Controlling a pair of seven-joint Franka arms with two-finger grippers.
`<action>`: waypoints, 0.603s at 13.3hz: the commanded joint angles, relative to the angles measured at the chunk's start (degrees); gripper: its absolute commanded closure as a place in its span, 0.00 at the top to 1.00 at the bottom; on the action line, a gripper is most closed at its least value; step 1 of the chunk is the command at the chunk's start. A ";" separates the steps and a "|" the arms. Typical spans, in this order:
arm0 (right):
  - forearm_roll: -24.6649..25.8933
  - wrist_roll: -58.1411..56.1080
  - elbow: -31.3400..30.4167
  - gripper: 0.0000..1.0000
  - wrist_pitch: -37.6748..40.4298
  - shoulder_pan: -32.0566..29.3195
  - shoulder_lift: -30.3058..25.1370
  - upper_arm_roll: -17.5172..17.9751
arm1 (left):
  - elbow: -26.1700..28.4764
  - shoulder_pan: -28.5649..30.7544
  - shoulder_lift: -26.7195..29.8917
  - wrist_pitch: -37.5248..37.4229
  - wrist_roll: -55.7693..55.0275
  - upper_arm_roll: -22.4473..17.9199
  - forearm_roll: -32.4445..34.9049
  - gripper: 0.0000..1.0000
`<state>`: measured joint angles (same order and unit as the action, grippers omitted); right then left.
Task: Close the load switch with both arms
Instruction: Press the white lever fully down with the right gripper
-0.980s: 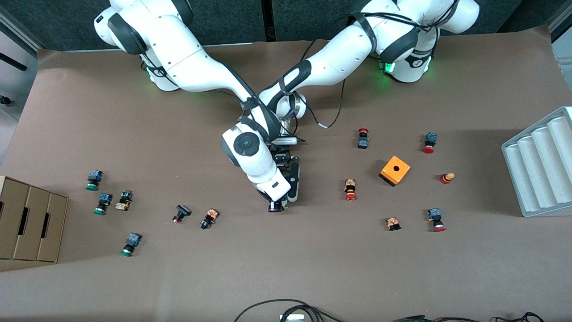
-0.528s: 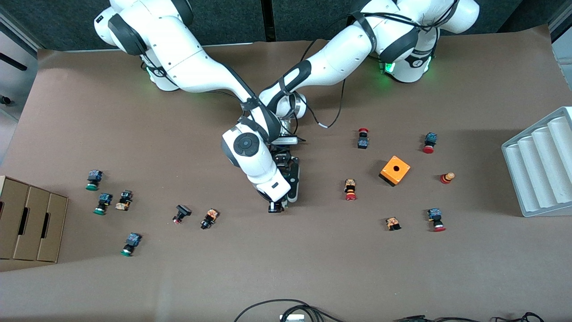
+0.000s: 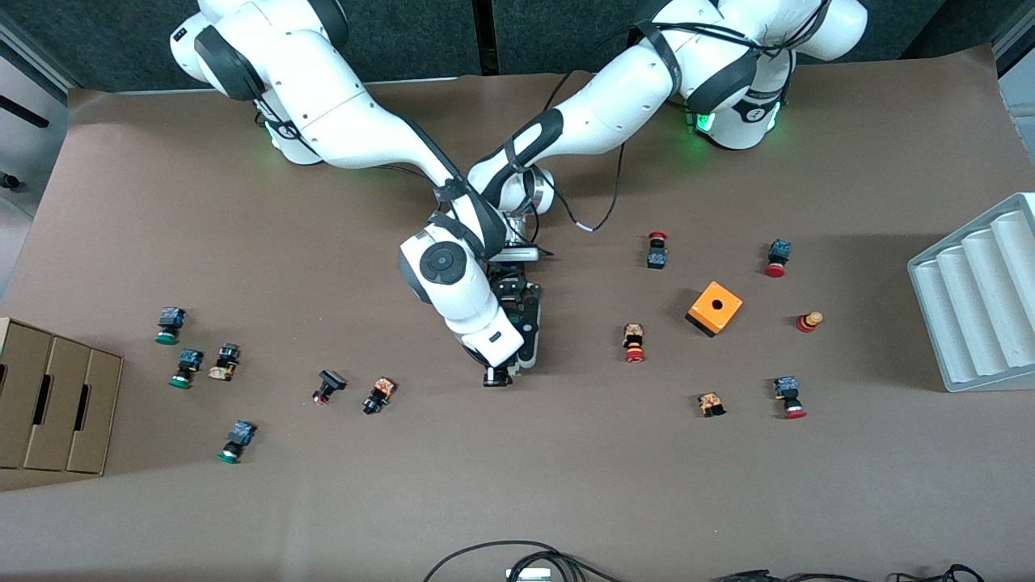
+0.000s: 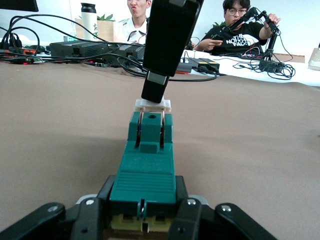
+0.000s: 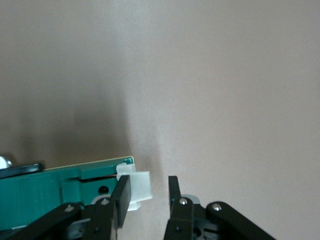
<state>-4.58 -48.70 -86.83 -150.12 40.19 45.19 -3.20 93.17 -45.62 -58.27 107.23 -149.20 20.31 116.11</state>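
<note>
The green load switch (image 4: 147,165) lies on the brown table, gripped at one end by my left gripper (image 4: 142,202), whose fingers (image 4: 92,215) are shut on its sides. Its white sliding piece (image 4: 152,105) sits at the other end. My right gripper (image 5: 148,192) comes down from above with its jaws slightly apart. The white piece (image 5: 141,186) sits partly between them, against one finger (image 5: 123,197). In the front view both grippers meet at mid-table, the left (image 3: 525,343) and the right (image 3: 495,377). The switch itself is hidden under them there.
Small push-buttons lie scattered toward both ends of the table. An orange cube (image 3: 715,308) stands toward the left arm's end, with a white ridged tray (image 3: 978,299) at that edge. A cardboard box (image 3: 57,396) sits at the right arm's end. Cables (image 3: 517,558) lie at the front edge.
The right arm's hand has shifted very slightly toward its own end of the table. The left arm has not moved and still holds the switch.
</note>
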 commanded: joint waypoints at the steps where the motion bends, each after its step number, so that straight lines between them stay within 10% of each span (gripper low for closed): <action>1: 0.89 0.18 1.66 0.38 -2.28 -0.81 2.18 0.30 | -0.71 -0.79 -0.44 0.26 -0.13 -0.45 0.61 0.49; 6: 0.98 0.18 1.66 0.38 -2.55 -0.81 2.09 0.30 | -0.71 -0.87 -0.44 0.26 -0.13 -0.45 0.61 0.49; 7: 0.89 0.18 1.66 0.45 -2.46 -0.73 1.74 0.30 | -0.71 -0.79 -0.44 0.26 -0.13 -0.45 0.61 0.49; 8: 0.37 0.44 1.66 0.76 -2.46 -0.64 1.13 0.39 | -0.71 -0.87 -0.44 0.26 -0.13 -0.45 0.61 0.49</action>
<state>-4.58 -48.70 -86.73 -151.13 40.08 45.52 -3.21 93.17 -45.62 -58.27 107.23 -149.20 20.31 116.11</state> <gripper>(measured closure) 0.555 0.502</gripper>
